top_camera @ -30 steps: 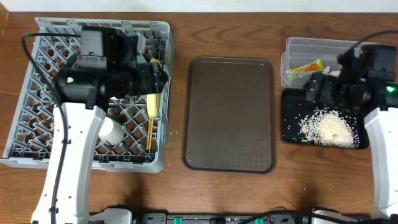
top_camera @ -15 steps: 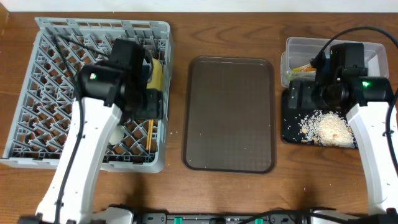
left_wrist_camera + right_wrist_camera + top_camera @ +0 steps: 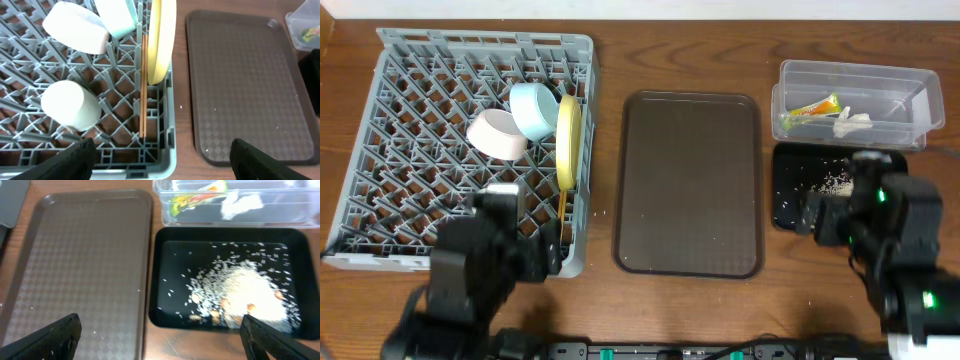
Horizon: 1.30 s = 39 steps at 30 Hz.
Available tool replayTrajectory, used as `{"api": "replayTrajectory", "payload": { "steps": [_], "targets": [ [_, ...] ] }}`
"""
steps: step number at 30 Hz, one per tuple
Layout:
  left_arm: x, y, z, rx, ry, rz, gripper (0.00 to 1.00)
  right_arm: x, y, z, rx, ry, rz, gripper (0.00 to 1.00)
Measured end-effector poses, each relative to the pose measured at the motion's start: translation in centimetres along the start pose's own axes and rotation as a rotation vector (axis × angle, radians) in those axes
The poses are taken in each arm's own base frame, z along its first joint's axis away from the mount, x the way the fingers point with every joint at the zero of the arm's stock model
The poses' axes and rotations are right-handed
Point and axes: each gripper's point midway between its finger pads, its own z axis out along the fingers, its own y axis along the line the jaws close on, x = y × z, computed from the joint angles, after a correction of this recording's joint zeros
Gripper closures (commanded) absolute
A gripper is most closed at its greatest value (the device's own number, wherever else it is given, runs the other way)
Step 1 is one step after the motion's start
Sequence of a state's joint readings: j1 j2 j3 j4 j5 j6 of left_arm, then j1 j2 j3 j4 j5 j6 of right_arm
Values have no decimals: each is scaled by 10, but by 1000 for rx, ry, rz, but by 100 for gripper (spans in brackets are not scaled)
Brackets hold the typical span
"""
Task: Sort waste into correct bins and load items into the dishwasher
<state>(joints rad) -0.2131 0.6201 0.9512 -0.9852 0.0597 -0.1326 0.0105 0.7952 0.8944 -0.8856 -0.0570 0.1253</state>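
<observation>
a: what do we mark as done?
b: the dish rack holds the yellow plate on edge, the pink bowl, the blue bowl, the white cup, and the chopsticks just beside the plate. the wrapper and crumpled paper lie in the clear tub; the rice lies in the black tray.
a: and what is left?
b: little, we judge: a few pale specks on the brown serving tray. the left gripper and right gripper stand spread and empty, with nothing in their way.

Brown wooden table — grain showing, evenly lit
</observation>
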Motion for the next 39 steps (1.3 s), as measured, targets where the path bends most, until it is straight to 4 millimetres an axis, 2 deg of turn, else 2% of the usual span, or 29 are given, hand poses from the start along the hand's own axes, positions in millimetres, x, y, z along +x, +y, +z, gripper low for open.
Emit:
{"api": "replayTrajectory", "payload": {
  "steps": [7, 12, 26, 28, 31, 35, 39],
  "targets": [
    [12, 4, -20, 6, -85, 2, 10, 36, -8, -29, 35, 26, 2, 1],
    [13, 5, -20, 3, -82, 2, 10, 60, -12, -31, 50, 119, 5, 1],
    [12, 5, -20, 2, -82, 2, 9, 66, -12, -35, 51, 129, 6, 1],
    [12, 5, -20, 2, -82, 2, 9, 52, -9, -38, 34, 28, -2, 1],
    [12, 5, -20, 2, -83, 2, 9, 18, 1, -44, -21, -228, -33, 1],
    [13, 5, -19, 2, -80, 2, 9, 7, 8, -45, -77, -473, -57, 1],
    [14, 5, -19, 1, -78, 2, 9, 2, 12, -38, -117, -670, -67, 1]
  ]
}}
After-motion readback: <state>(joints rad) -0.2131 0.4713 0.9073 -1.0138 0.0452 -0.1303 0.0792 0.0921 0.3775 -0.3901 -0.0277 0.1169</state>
